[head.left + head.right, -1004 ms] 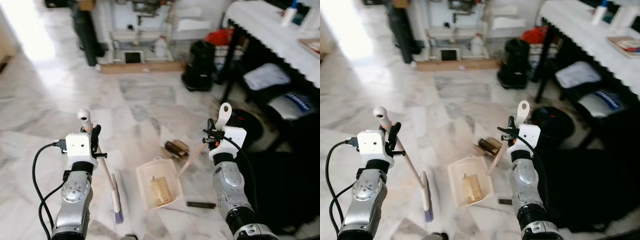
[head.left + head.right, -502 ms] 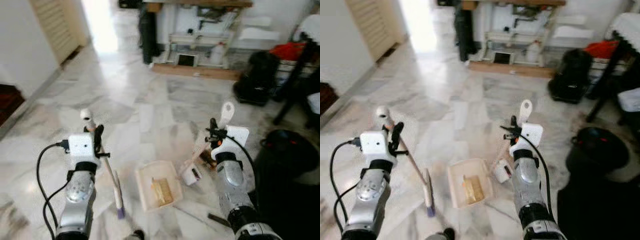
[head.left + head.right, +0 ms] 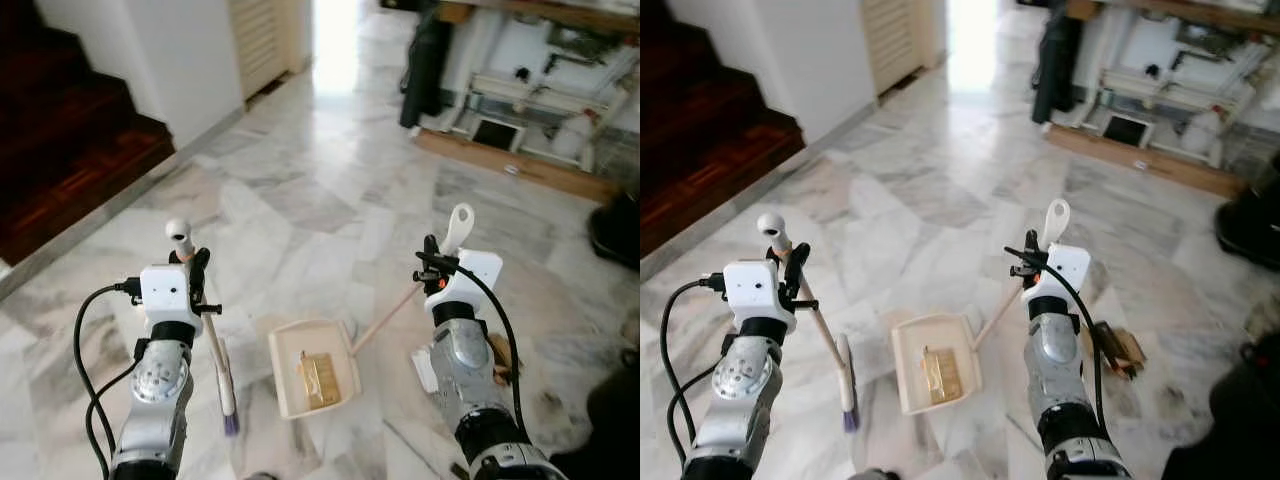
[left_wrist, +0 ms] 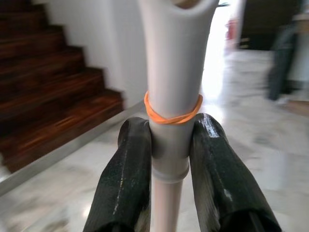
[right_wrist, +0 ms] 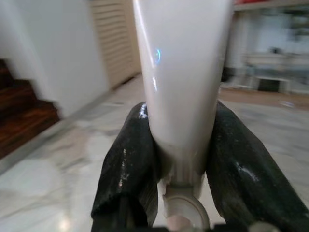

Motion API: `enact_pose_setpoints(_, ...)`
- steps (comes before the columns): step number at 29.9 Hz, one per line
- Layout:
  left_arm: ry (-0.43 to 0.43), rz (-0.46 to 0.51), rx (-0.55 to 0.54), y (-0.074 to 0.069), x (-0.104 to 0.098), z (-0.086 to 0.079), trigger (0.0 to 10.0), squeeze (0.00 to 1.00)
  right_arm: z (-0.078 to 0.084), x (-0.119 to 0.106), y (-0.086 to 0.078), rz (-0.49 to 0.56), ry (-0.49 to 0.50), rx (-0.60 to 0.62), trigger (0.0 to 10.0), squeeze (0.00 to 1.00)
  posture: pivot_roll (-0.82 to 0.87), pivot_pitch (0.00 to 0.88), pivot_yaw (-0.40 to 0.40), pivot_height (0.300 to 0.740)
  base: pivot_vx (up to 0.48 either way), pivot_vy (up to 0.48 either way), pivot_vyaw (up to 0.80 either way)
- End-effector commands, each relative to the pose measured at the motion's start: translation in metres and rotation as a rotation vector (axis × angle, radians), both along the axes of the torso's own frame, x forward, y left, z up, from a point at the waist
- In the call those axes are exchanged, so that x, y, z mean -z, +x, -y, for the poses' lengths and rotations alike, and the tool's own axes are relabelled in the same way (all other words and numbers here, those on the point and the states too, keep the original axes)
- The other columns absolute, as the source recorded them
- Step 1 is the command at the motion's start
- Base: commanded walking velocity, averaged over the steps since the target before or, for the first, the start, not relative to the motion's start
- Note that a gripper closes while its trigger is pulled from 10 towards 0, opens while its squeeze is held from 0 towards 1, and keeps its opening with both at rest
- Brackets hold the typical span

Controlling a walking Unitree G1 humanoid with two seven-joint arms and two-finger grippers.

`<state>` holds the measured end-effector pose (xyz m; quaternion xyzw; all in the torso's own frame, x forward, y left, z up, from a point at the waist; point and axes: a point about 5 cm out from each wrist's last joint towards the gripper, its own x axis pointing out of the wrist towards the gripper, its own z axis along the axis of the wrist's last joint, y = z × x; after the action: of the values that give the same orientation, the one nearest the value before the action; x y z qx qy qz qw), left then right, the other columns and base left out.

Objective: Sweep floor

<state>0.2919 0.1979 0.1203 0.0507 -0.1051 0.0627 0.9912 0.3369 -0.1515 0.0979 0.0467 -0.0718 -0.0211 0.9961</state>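
A: Left side status?

B: Left gripper point(image 4: 169, 145) is clamped tight on the broom handle point(image 4: 173, 72), both black fingers point(image 4: 126, 179) pressed against the white grip just under an orange rubber band point(image 4: 173, 110). In the head view the broom point(image 3: 215, 355) slants down and away from that gripper, with its bristle head point(image 3: 228, 385) on the marble floor point(image 3: 300, 200) below the wrist. A dark wooden staircase point(image 3: 70, 150) lies well off to that gripper's outer side.

A: What's between the arms?

B: The dustpan point(image 3: 312, 365), cream, flat on the floor, roughly midway between the two grippers and lower than both. The bristle head sits just beside its left edge; can't tell if they touch. Something yellowish-brown point(image 3: 320, 378) is lying inside the pan.

A: Right side?

B: Right gripper point(image 5: 178, 159) is closed around the dustpan handle point(image 5: 178, 72), fingers point(image 5: 128, 164) snug on both sides of the white grip. The handle's wooden shaft point(image 3: 385, 318) runs from below that gripper diagonally down to the pan's right corner.

A: Anything past the right arm?

B: A small brown object point(image 3: 1120, 350) on the floor, just outside the right forearm. Too blurred to identify. Beyond both grippers there's a bright doorway point(image 3: 335, 40) and shelving point(image 3: 540, 70).
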Motion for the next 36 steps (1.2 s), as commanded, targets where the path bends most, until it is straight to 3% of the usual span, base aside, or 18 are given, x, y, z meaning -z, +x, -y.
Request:
enact_pose_setpoints(1, -0.007, 0.029, 0.004, 0.0019, -0.0063, 0.0038, 10.0, 0.00, 0.0029, -0.0103, 0.0030, 0.045, 0.016, 0.012, 10.0, 0.00, 0.11, 0.103, -0.026, 0.740, 0.000, 0.000, 0.80)
enact_pose_setpoints(12, -0.010, 0.018, 0.006, 0.0016, -0.0036, 0.0072, 10.0, 0.00, 0.0017, -0.0100, 0.0037, 0.037, 0.013, 0.002, 10.0, 0.00, 0.11, 0.103, -0.033, 0.740, 0.000, 0.000, 0.79)
enact_pose_setpoints(20, -0.024, 0.012, 0.002, 0.0014, -0.0026, 0.0074, 10.0, 0.00, 0.0009, -0.0095, 0.0043, 0.032, 0.031, -0.004, 10.0, 0.00, 0.12, 0.096, -0.034, 0.740, 0.000, 0.000, 0.00)
enact_pose_setpoints(36, -0.027, 0.011, 0.002, 0.0012, -0.0027, 0.0078, 10.0, 0.00, -0.0026, -0.0076, 0.0044, 0.020, 0.037, -0.018, 10.0, 0.00, 0.12, 0.086, -0.036, 0.740, 0.000, 0.356, 0.00)
